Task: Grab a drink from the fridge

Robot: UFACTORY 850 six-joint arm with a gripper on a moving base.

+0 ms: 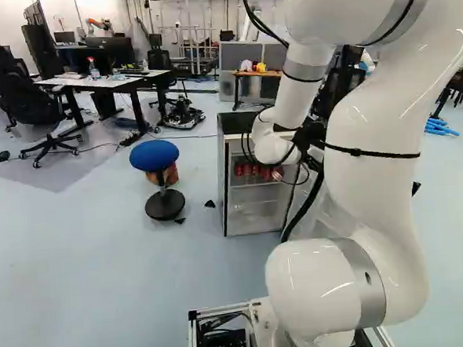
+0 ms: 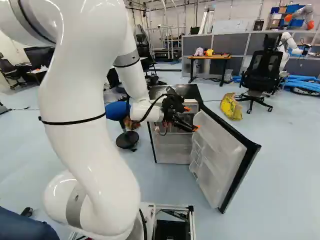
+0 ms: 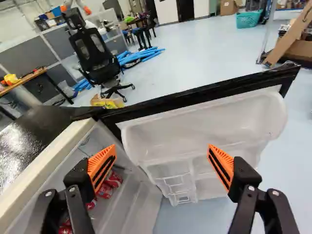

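lab floor, fridge open, cans within reach

pale floor (image 1: 87, 261) runs all round; taking the base's straight ahead as twelve o'clock, the fridge (image 2: 171, 150) stands near twelve. its door (image 2: 217, 152) hangs open towards one. red cans (image 3: 113, 179) sit inside, at roughly ten o'clock from the gripper (image 3: 162, 158), whose fingers stand wide with nothing between them.

door opening looks done; reaching for a drink seems the step in hand. the next move calls for a swing inward, lining up on one can before closing.

the frame (image 3: 46, 170) and door could catch a finger, and close-set cans may get knocked. a stool (image 1: 155, 154) waits near eleven, a chair (image 2: 262, 70) farther off near one.
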